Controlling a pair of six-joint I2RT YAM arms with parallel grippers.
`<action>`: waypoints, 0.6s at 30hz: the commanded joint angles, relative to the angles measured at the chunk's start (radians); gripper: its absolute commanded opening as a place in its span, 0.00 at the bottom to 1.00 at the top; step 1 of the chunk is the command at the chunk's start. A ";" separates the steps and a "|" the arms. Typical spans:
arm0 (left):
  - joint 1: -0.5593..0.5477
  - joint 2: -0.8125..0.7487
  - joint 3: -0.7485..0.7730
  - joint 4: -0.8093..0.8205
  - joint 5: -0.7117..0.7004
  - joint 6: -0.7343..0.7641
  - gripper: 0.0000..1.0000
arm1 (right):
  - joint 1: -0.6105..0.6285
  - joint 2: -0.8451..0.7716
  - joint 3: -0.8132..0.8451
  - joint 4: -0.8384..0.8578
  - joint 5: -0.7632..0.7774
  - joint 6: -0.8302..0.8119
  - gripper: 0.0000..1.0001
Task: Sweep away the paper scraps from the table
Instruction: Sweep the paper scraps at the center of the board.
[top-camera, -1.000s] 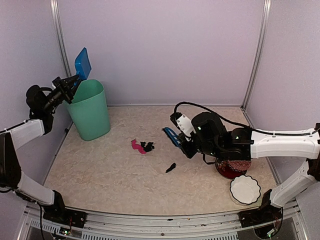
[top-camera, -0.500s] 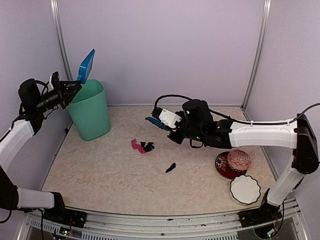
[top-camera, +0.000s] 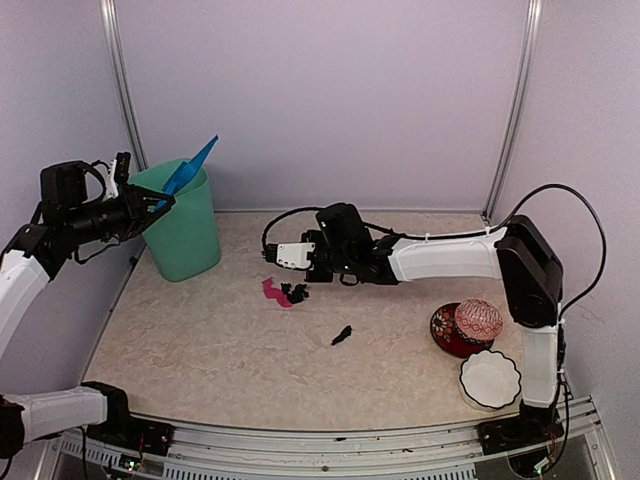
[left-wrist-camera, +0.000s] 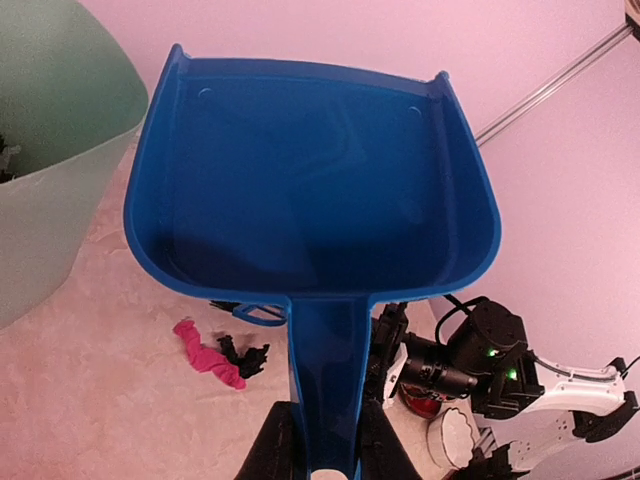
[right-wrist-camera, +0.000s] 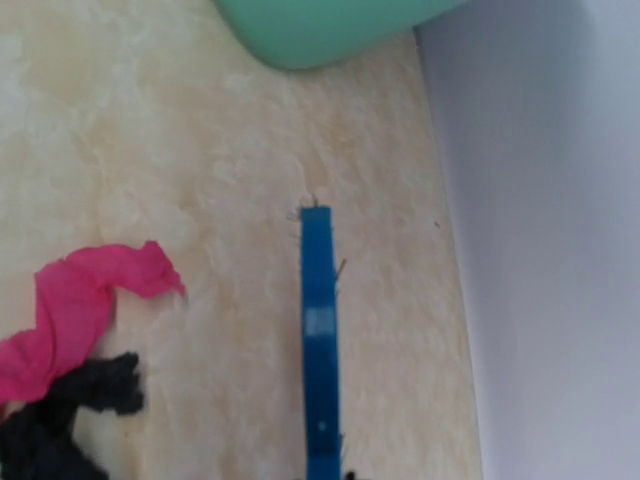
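Left gripper (left-wrist-camera: 320, 445) clamped the dustpan (left-wrist-camera: 310, 190) by the bin (top-camera: 185, 235). Right gripper (top-camera: 283, 256) pinched the brush (right-wrist-camera: 318, 350), paper scraps (top-camera: 285, 293) at its six o'clock.

Bright, even light, soft shadows; right wrist view slightly blurred.

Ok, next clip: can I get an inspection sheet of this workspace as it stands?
Surface: beige marbled table.
Job's things: pink scrap and black scraps together mid-table; another black scrap apart.
Clutter: green bin; red bowl holding patterned ball; white dish.
Grippers: left gripper shut on dustpan, tilted above the bin; right gripper shut on brush, near the scraps.
Cables: black cable looping off right arm.
Surroundings: pale walls, metal posts.
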 joint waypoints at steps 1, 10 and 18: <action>-0.096 -0.034 0.031 -0.157 -0.204 0.126 0.00 | -0.006 0.107 0.094 -0.035 -0.015 -0.149 0.00; -0.319 -0.073 -0.037 -0.179 -0.394 0.095 0.00 | 0.006 0.223 0.107 0.023 -0.057 -0.249 0.00; -0.459 -0.053 -0.048 -0.201 -0.498 0.078 0.00 | 0.037 0.211 0.042 -0.060 -0.113 -0.280 0.00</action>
